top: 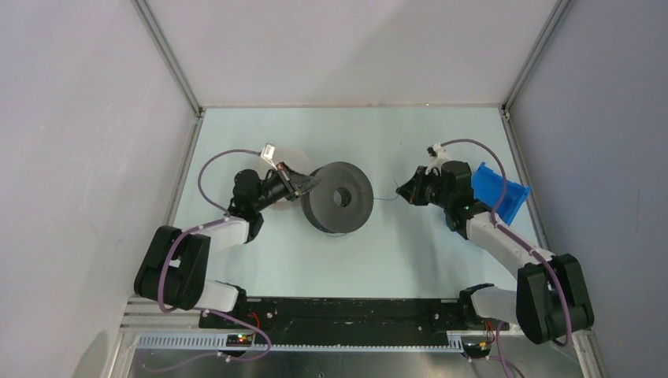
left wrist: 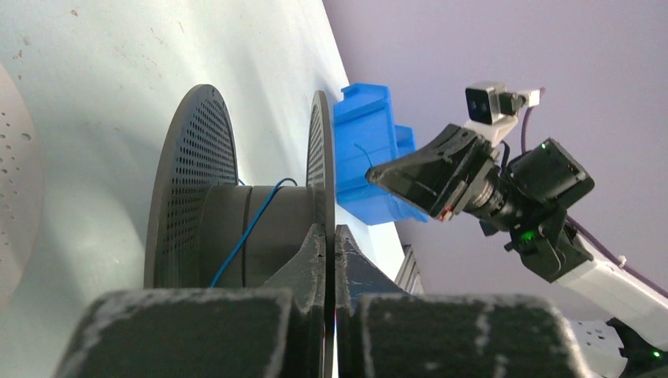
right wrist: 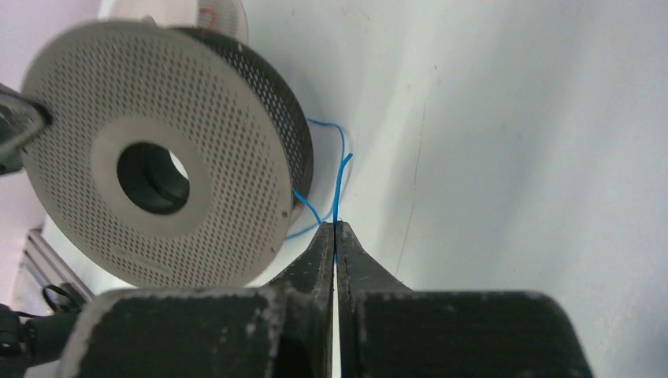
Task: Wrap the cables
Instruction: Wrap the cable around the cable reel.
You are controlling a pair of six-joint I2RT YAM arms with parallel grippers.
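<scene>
- Two fingers of the right gripper (right wrist: 336,234) are pressed fully together, pinching the very thin, limp blue cable (right wrist: 339,189) right at their tips.
- Beyond that pinch the cable runs out slack, curls on the pale table (right wrist: 512,157), then passes onto the core of the dark grey perforated plastic spool (top: 324,206).
- Opposite, the left gripper (left wrist: 325,236), also closed, clamps that spool's thin flange edge.
- Nearly weightless and floppy, the cable will probably slip or kink; it is best held near its free end under light tension.
</scene>
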